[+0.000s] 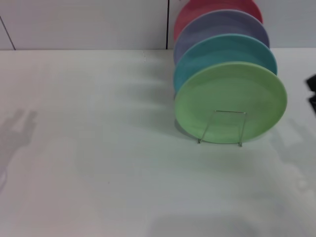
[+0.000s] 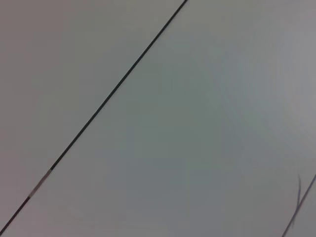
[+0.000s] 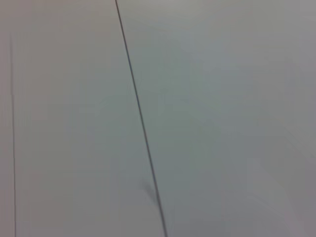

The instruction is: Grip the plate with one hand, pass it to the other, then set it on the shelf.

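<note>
Bare counter lies nearest. Left of the right claw, which is opening and empty, the plate stands upright in the shelf; pull away sideways, clear of its rim.

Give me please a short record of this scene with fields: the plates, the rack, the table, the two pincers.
green plate: standing on edge in the wire rack, frontmost of the row
other plates: turquoise plate, purple plate, red plate standing behind it, in that order
table: white, plates on its far right part
right pincer: only a dark part at the right edge
left pincer: not in view
</note>
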Controlling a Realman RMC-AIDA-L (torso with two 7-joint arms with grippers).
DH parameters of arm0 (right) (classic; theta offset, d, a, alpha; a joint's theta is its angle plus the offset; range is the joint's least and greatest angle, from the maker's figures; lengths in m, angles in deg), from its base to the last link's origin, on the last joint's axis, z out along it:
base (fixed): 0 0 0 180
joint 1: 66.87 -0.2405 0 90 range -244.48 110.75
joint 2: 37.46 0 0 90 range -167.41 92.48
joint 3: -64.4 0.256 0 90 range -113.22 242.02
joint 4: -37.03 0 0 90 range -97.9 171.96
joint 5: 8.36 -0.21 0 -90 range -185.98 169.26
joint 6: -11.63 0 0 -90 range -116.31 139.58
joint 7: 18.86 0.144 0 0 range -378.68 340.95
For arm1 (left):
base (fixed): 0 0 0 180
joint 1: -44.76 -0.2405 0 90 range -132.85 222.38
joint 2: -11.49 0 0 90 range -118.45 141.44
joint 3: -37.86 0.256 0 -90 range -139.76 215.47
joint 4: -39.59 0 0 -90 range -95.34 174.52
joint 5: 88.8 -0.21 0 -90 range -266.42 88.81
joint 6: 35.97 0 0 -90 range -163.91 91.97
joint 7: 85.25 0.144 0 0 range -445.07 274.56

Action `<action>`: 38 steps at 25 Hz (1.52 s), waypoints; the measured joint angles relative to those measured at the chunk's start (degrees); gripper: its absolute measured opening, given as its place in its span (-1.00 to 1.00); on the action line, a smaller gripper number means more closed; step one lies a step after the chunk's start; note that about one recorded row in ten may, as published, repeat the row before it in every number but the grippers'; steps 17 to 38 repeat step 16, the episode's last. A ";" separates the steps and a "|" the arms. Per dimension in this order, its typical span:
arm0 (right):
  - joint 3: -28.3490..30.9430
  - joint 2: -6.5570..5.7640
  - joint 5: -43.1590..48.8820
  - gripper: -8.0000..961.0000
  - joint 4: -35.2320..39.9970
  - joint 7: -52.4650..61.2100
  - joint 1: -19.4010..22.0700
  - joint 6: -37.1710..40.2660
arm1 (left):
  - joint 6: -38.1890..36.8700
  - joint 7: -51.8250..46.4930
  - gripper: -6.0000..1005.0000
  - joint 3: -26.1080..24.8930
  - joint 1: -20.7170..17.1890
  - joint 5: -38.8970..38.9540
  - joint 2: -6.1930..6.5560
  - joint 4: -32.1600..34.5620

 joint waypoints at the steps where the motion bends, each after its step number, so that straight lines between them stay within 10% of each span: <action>1: 0.16 0.00 -0.45 -0.01 0.34 0.36 0.76 2.39 | 0.00 0.00 -0.15 0.00 0.00 0.00 0.00 0.00; 7: 9.82 0.17 -4.72 0.48 1.25 2.98 4.97 8.50 | 0.43 6.59 -0.15 -1.29 0.35 0.15 -1.18 1.16; 16: 14.16 0.31 -18.95 0.55 2.83 3.05 5.09 -1.37 | 0.08 31.02 -0.15 -9.12 -0.06 0.21 -4.30 0.60; 38: 14.16 0.31 -18.95 0.55 2.83 3.05 5.09 -1.37 | 0.08 31.02 -0.15 -9.12 -0.06 0.21 -4.30 0.60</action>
